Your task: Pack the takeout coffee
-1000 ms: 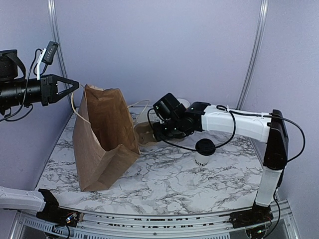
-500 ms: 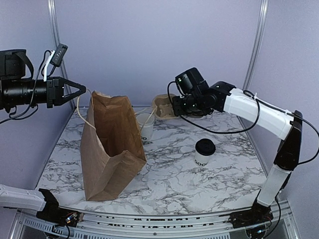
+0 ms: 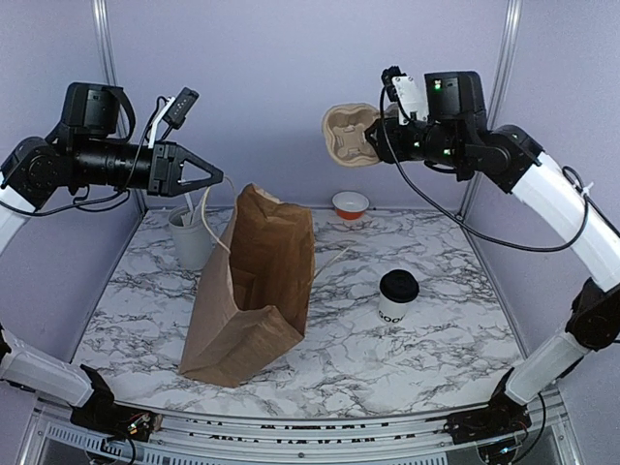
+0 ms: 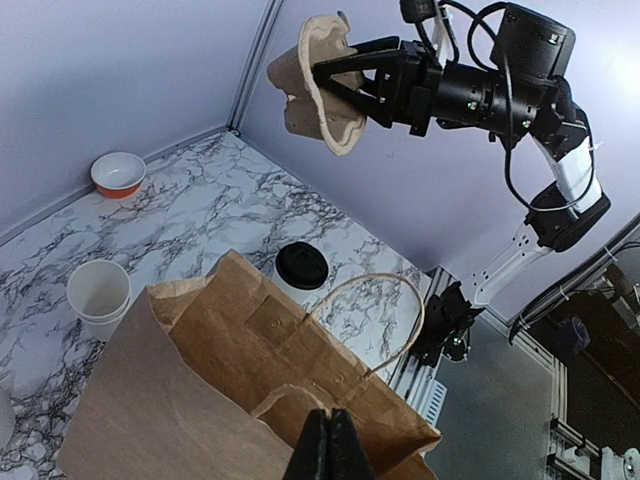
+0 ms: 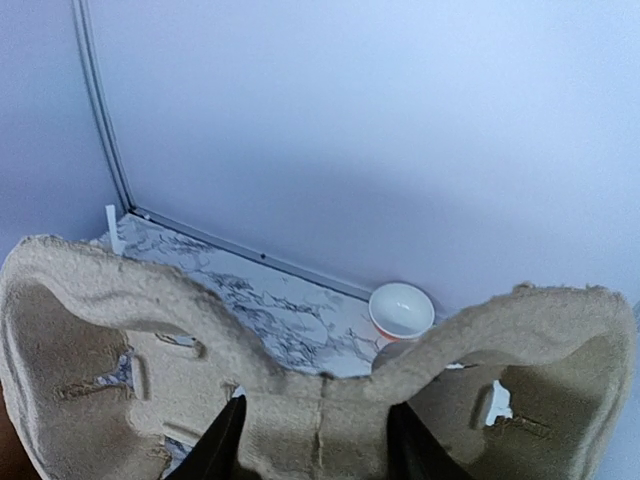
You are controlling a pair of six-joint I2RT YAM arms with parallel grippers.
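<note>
The takeout coffee [image 3: 398, 295], a white cup with a black lid, stands on the marble table right of centre; it also shows in the left wrist view [image 4: 301, 266]. A brown paper bag [image 3: 257, 281] stands open left of it. My left gripper [image 3: 215, 179] is above the bag's left side, shut on the bag's handle [image 4: 285, 395]; its jaws [image 4: 328, 440] are closed. My right gripper [image 3: 376, 136] is high near the back wall, shut on a cardboard cup carrier [image 3: 349, 136], which fills the right wrist view [image 5: 320, 400].
An orange and white bowl [image 3: 350, 204] sits at the back of the table. A white utensil holder [image 3: 187, 235] stands back left. Stacked lidless white cups [image 4: 98, 295] stand behind the bag. Metal wall rails run up both back corners.
My right gripper has lifted the cup carrier off the table, up and to the right. My left gripper has moved right with the handle, and the bag has shifted right.
</note>
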